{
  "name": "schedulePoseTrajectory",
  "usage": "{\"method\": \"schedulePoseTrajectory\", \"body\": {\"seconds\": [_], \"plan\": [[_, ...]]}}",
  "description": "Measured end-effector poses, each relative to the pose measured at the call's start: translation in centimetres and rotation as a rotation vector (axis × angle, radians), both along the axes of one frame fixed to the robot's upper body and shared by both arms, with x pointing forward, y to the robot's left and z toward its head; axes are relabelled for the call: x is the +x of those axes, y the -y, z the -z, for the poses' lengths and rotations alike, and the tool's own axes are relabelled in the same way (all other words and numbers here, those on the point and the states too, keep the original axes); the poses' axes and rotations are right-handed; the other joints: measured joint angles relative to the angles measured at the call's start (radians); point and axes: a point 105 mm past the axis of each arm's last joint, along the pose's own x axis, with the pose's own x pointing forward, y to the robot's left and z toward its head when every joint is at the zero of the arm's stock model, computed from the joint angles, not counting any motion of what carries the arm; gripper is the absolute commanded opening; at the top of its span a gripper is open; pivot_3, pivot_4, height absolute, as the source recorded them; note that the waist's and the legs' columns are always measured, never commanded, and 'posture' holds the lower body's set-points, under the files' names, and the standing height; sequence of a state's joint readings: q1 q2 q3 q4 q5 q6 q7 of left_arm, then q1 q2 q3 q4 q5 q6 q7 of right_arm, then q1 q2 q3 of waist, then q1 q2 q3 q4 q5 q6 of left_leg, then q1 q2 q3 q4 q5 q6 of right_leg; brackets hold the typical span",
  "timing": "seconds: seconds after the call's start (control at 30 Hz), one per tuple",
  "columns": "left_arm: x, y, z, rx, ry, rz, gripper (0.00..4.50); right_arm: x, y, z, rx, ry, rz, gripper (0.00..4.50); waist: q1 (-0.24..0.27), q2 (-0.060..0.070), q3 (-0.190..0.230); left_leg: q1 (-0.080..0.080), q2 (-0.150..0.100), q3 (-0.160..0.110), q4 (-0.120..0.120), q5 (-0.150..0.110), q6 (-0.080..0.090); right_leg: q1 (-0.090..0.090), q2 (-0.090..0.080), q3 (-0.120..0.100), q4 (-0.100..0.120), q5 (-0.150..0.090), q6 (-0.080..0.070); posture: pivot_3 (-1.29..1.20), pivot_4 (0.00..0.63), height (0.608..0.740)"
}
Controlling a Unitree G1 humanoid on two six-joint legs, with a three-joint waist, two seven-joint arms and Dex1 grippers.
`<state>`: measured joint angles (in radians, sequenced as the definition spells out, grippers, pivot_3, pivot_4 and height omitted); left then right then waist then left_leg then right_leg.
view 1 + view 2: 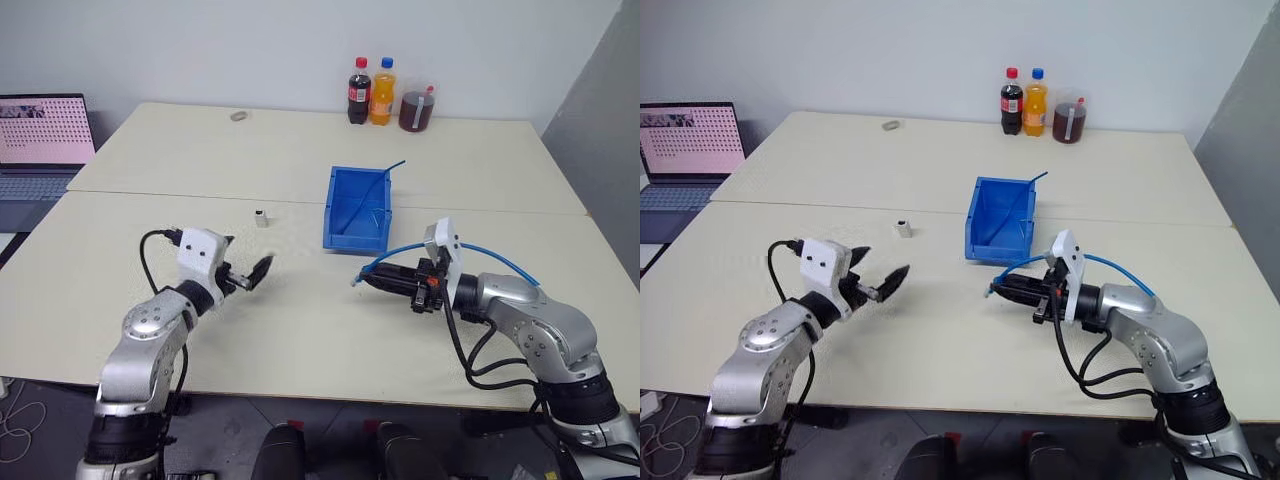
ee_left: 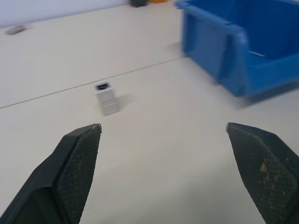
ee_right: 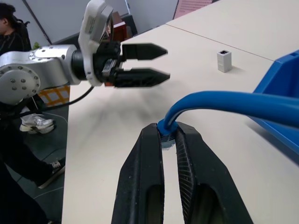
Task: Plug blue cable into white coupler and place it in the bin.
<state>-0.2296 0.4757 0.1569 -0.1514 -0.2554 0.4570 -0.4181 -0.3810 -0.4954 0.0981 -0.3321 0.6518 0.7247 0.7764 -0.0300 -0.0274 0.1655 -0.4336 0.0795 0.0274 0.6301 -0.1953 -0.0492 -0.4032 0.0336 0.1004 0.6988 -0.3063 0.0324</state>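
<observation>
The white coupler (image 1: 261,218) stands upright on the table, left of the bin (image 1: 345,228), a bright blue open tray. My left gripper (image 1: 250,275) is open and empty, held low over the table nearer than the coupler and pointing toward it; the left wrist view shows the coupler (image 2: 106,97) ahead, between and beyond the fingertips. My right gripper (image 3: 168,130) is shut on the blue cable (image 3: 224,100) close to its plug end, pointing left. The blue cable (image 1: 395,250) arcs back over my right wrist. The cable's plug sticks out just beyond the fingertips.
A second thin blue cable (image 1: 385,175) lies in the bin and sticks out over its far right corner. Two bottles (image 1: 370,92) and a cup of dark drink (image 1: 417,108) stand at the table's far edge, and a grey ring (image 1: 238,115) lies there too. A laptop (image 1: 40,140) is far left. A person (image 3: 9,23) sits behind.
</observation>
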Motion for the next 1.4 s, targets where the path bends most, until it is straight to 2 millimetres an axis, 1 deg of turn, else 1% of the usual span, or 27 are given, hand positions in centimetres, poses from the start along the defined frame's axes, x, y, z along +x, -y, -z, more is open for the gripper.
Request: {"method": "schedulePoseTrajectory", "body": {"seconds": [0.1,0.17,0.23,0.27,0.33,0.5,0.7,0.77,0.8,0.87,0.9,0.93,1.03,1.1,1.13,1.27,1.33,1.4], "plan": [[2.0,-0.8,0.2,-0.016,-0.025,-0.082,4.50,0.2,0.0,0.0,0.001,0.003,0.013,0.11,0.001,0.000,0.000,0.000,0.000,0.000,0.000,0.000,0.000,0.000,0.000,0.000,0.000,0.000,0.000,0.00,0.150,0.740],[4.1,-1.0,0.2,-0.028,-0.055,-0.123,4.50,0.2,-0.2,-0.2,0.009,0.011,0.013,0.11,0.003,-0.001,0.000,0.000,-0.001,-0.001,0.000,0.000,0.000,0.000,0.001,-0.001,0.000,0.000,0.000,0.00,0.150,0.740],[5.2,-0.8,0.1,-0.031,-0.074,-0.128,4.50,0.2,-0.2,-0.3,0.012,0.017,0.016,0.11,0.002,-0.001,0.000,0.000,-0.001,0.000,0.000,0.000,0.000,0.001,0.000,0.000,-0.001,0.001,0.000,0.00,0.150,0.740],[5.7,-0.6,0.2,-0.028,-0.085,-0.125,4.50,0.3,-0.2,-0.2,0.009,0.019,0.021,0.11,0.002,-0.001,0.000,-0.001,-0.001,0.000,0.000,0.000,0.000,0.001,0.000,0.000,-0.001,0.002,-0.003,0.00,0.150,0.740],[6.8,-0.4,0.6,-0.033,-0.115,-0.128,4.50,0.3,-0.1,-0.2,0.005,0.022,0.026,0.11,0.002,-0.001,0.000,-0.001,-0.001,0.000,0.000,0.000,0.000,0.000,0.000,-0.001,-0.001,0.003,-0.004,0.00,0.150,0.740],[9.0,-0.1,1.0,-0.019,-0.151,-0.125,4.50,0.2,-0.1,-0.3,0.000,0.031,0.037,0.11,-0.002,-0.001,0.000,-0.001,-0.001,0.000,-0.001,0.000,0.000,0.000,0.001,-0.001,-0.001,0.003,-0.004,0.00,0.150,0.740],[10.4,0.4,1.5,-0.032,-0.179,-0.121,4.50,0.0,-0.1,-0.4,-0.006,0.043,0.043,0.11,0.000,-0.001,0.000,-0.001,-0.001,0.000,-0.001,0.000,0.000,0.000,0.001,-0.001,-0.001,0.003,-0.004,0.00,0.150,0.740],[10.5,0.7,1.8,-0.039,-0.193,-0.110,4.13,0.0,-0.1,-0.5,-0.006,0.046,0.046,0.11,0.000,-0.001,0.001,-0.002,-0.001,0.000,-0.001,0.000,0.000,0.000,0.001,-0.001,-0.001,0.003,-0.004,0.00,0.150,0.740],[10.6,0.8,2.0,-0.042,-0.202,-0.109,4.06,0.0,-0.1,-0.5,-0.007,0.046,0.047,0.11,-0.001,-0.001,0.001,-0.001,-0.001,0.000,-0.001,0.000,0.000,0.000,0.001,-0.001,-0.001,0.003,-0.004,0.00,0.150,0.740],[10.7,0.8,2.3,-0.048,-0.213,-0.113,3.58,0.0,-0.1,-0.5,-0.007,0.046,0.048,0.10,-0.002,-0.001,0.001,-0.001,-0.001,0.000,-0.001,0.000,0.000,0.000,0.001,-0.001,-0.001,0.003,-0.004,0.00,0.150,0.740],[10.7,0.8,2.3,-0.051,-0.216,-0.115,3.41,0.0,-0.1,-0.5,-0.008,0.046,0.049,0.10,-0.002,-0.001,0.001,-0.002,-0.001,0.000,-0.001,0.000,0.000,0.000,0.001,-0.001,-0.001,0.003,-0.004,0.00,0.150,0.740],[10.8,0.8,2.4,-0.054,-0.219,-0.115,3.19,0.0,-0.1,-0.5,-0.008,0.046,0.049,0.10,-0.001,-0.001,0.001,-0.002,-0.001,0.000,-0.001,0.000,0.000,0.000,0.001,-0.001,-0.001,0.003,-0.004,0.00,0.150,0.740],[11.1,1.0,2.1,-0.060,-0.218,-0.117,2.74,0.0,-0.1,-0.5,-0.008,0.045,0.050,0.10,0.000,-0.002,0.001,-0.002,-0.001,0.000,-0.001,0.000,0.000,0.000,0.001,-0.001,-0.001,0.003,-0.004,0.00,0.150,0.740],[11.4,1.0,1.7,-0.049,-0.201,-0.124,2.15,0.0,-0.1,-0.4,-0.008,0.045,0.052,0.10,0.000,-0.002,0.001,-0.002,-0.001,0.000,-0.001,0.000,0.000,0.000,0.001,-0.001,-0.001,0.003,-0.004,0.00,0.150,0.740],[11.4,1.1,1.7,-0.047,-0.198,-0.126,2.04,0.1,-0.1,-0.4,-0.008,0.045,0.053,0.10,0.000,-0.002,0.001,-0.002,-0.001,0.000,-0.001,0.000,0.000,0.000,0.001,-0.001,-0.001,0.003,-0.004,0.00,0.150,0.740],[11.4,1.2,2.1,-0.045,-0.208,-0.132,1.02,0.1,0.0,-0.4,-0.009,0.046,0.059,0.10,0.000,-0.002,0.001,-0.002,-0.001,0.000,-0.001,0.000,0.000,0.000,0.001,-0.001,-0.001,0.003,-0.004,0.00,0.150,0.740],[11.4,1.1,2.1,-0.042,-0.205,-0.134,0.79,0.1,0.0,-0.4,-0.009,0.046,0.061,0.10,0.000,-0.002,0.001,-0.002,-0.001,0.000,-0.001,0.000,0.000,0.000,0.001,-0.001,-0.001,0.003,-0.004,0.00,0.150,0.740],[11.5,1.0,2.2,-0.039,-0.204,-0.141,0.79,0.2,0.0,-0.4,-0.010,0.046,0.064,0.09,0.000,-0.002,0.001,-0.002,-0.001,0.000,-0.001,0.000,0.000,0.000,0.001,-0.001,-0.001,0.003,-0.004,0.00,0.150,0.740]]}}
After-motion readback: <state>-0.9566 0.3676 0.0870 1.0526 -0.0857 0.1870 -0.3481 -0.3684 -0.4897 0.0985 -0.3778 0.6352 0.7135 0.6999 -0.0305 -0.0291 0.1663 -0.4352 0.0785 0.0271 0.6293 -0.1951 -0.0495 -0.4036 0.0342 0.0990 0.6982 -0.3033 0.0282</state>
